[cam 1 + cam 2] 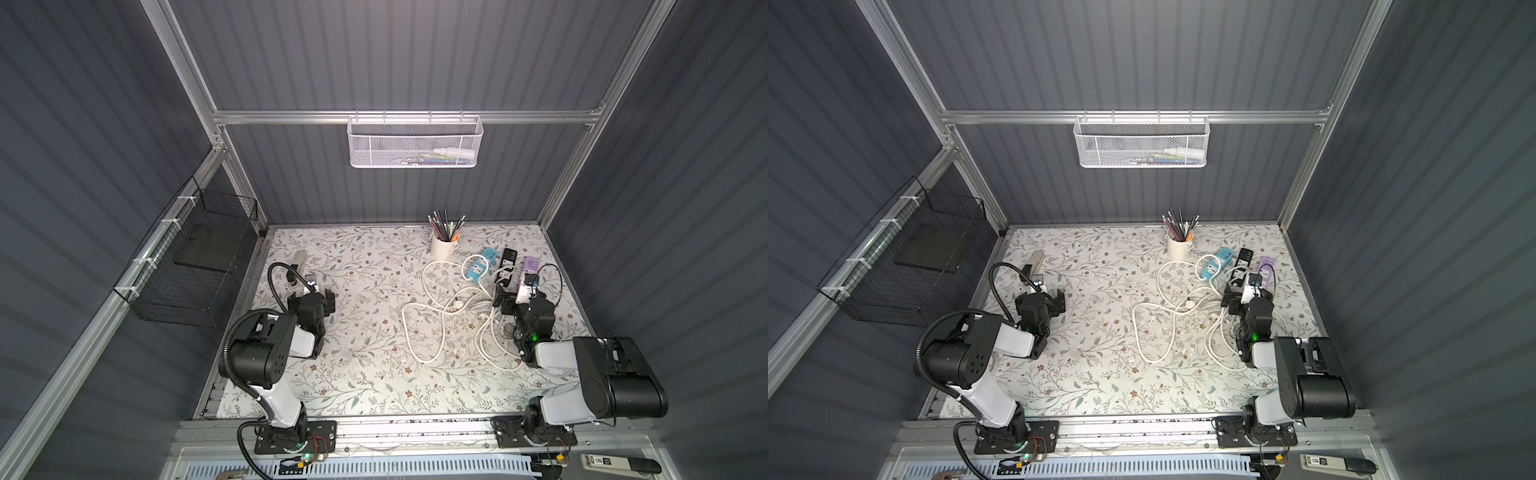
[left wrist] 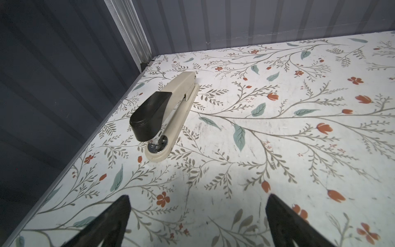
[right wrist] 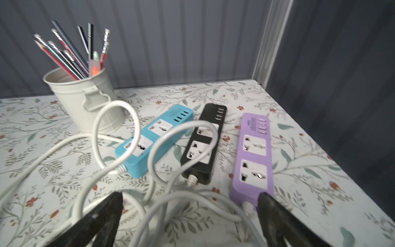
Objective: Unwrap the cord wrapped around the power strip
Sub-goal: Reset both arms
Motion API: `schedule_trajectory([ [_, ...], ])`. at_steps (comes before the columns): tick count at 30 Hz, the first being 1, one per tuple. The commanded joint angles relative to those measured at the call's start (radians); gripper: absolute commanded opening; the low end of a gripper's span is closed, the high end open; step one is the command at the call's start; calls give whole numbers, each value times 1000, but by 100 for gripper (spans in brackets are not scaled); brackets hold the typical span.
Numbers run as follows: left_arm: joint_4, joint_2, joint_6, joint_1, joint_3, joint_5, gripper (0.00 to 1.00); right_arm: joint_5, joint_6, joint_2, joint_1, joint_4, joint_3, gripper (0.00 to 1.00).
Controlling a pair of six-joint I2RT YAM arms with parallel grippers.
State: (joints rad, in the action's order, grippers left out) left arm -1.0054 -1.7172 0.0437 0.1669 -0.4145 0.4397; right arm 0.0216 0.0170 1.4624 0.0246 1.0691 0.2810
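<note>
**Hovering over the slack cord (image 1: 419,318) with the right hand (image 3: 190,194) spread wide, grasping nothing.**

Judging the main risks:
- Hooking the wrong white line in the tangle and dragging a neighbouring strip.
- Lifting a loop with no body pinned, sliding a strip into the pencil cup (image 1: 442,247).
- Closing on casing instead of cord, with one fingertip sitting right at the purple strip (image 3: 254,154).

Logging the blue strip (image 1: 482,262), black strip (image 1: 508,258) and purple strip side by side at 2 o'clock on the bench (image 1: 365,374). Reading long axes as running 7 to 1 o'clock, cord exits pointing to 7 and USB ends to 1. Seeing loops arching over the blue and black bodies only. Noting the left hand (image 2: 198,196) released and empty at 9 o'clock, near the stapler (image 2: 168,113).
</note>
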Motion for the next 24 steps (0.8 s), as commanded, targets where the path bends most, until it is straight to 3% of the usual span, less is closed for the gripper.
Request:
schedule_trajectory([
  [1, 31, -2, -18, -18, -29, -34, 100, -64, -3, 0, 22, -43, 24, 99],
  [3, 30, -2, -19, -18, -29, -36, 100, 8, 32, -2, 22, -87, 42, 99],
  [11, 28, -2, -21, -20, -27, -36, 100, -55, 10, -2, 24, -72, 35, 99],
  [24, 28, -4, -22, -20, -28, -36, 100, -57, 8, 2, 25, -85, 42, 99],
])
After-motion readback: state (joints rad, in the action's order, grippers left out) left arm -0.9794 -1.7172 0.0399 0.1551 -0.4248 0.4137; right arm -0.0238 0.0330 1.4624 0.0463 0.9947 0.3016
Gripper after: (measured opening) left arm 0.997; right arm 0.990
